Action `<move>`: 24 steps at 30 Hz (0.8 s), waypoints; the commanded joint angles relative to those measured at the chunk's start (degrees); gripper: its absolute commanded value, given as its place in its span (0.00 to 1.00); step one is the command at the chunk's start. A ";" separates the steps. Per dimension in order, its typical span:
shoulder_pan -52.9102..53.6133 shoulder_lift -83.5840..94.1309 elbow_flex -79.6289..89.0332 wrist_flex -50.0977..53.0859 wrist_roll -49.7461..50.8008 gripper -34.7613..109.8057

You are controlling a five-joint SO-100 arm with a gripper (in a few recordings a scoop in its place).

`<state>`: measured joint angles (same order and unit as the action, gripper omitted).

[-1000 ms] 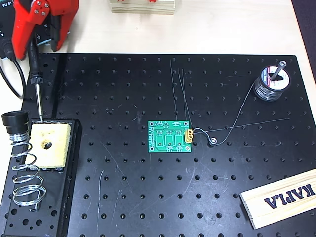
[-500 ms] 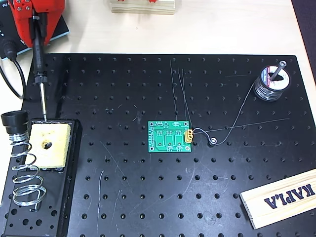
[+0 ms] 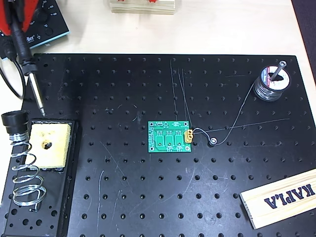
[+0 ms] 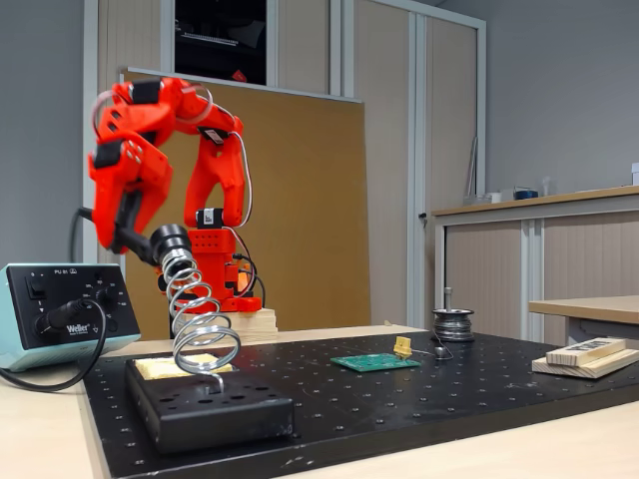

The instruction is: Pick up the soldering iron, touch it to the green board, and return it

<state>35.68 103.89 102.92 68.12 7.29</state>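
Observation:
The soldering iron [image 3: 28,69] hangs tilted at the far left of the overhead view, its silver tip just above the top edge of the stand base, beside the yellow sponge [image 3: 47,144]. My red gripper [image 3: 19,16] is shut on its black handle at the top-left corner. In the fixed view the gripper [image 4: 124,228] holds the soldering iron [image 4: 143,248] in the air, pointing down toward the black collar of the wire-coil stand [image 4: 198,317]. The green board [image 3: 170,137] lies flat mid-board, well right of the gripper, and appears in the fixed view as the green board [image 4: 375,362].
A large black perforated board [image 3: 148,197] covers the table. The Weller control box [image 3: 48,22] sits top left with its cable. A solder spool [image 3: 270,83] stands at the right and a KAPLA wooden block [image 3: 281,197] lies bottom right. Another wooden block [image 3: 142,6] is at the top edge.
The gripper has shifted left and toward the top edge with the iron. The iron now leans, and its tip has lifted slightly, off the sponge's corner.

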 commanded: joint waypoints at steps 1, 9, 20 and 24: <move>0.79 -1.93 -10.81 4.22 -1.32 0.24; 5.27 -4.31 -17.67 9.67 -5.62 0.24; 6.59 -5.98 -20.92 10.55 -7.47 0.24; 5.10 -7.38 -22.68 10.55 -6.50 0.24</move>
<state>41.75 95.89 83.58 78.57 0.44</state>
